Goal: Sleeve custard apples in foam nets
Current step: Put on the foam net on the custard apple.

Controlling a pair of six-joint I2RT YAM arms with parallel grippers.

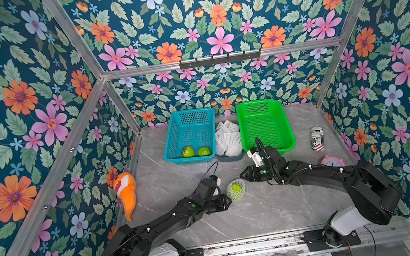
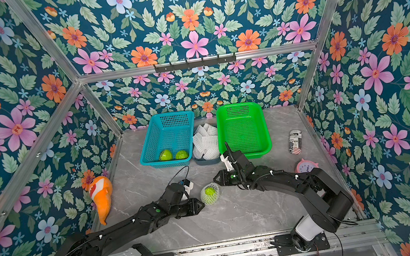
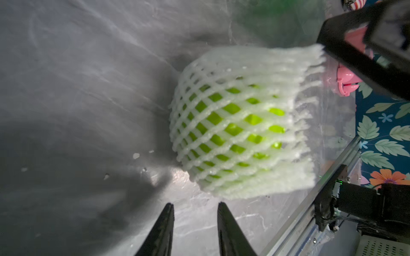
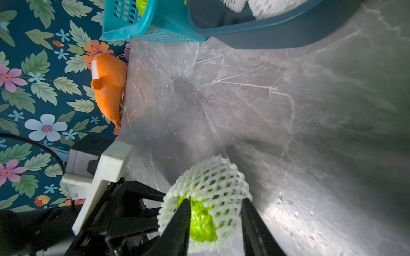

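1. The left tool (image 3: 195,204) stands narrow and empty over the table (image 3: 88,88).
2. Just ahead of its tips, not touching them, a green fruit (image 3: 233,129) lies on the table inside a white net (image 3: 255,66).
3. The right tool (image 4: 217,199) meets the net from the opposite side, its jaws part-way apart astride the open end. One finger (image 4: 182,219) crosses the mouth, but whether the jaws pinch the foam I cannot tell.
4. Beyond the right tool stand a green basket (image 1: 264,128), a tray (image 1: 230,158) of spare nets (image 1: 228,139), and a blue basket (image 1: 190,111) holding two bare fruits (image 1: 187,152).
5. Well out to the left tool's left, by the wall, lies an orange plush fish (image 1: 125,192).
6. Out to the right tool's right lies a printed can (image 1: 317,139), and back along its arm sits a pink clock (image 1: 332,161).
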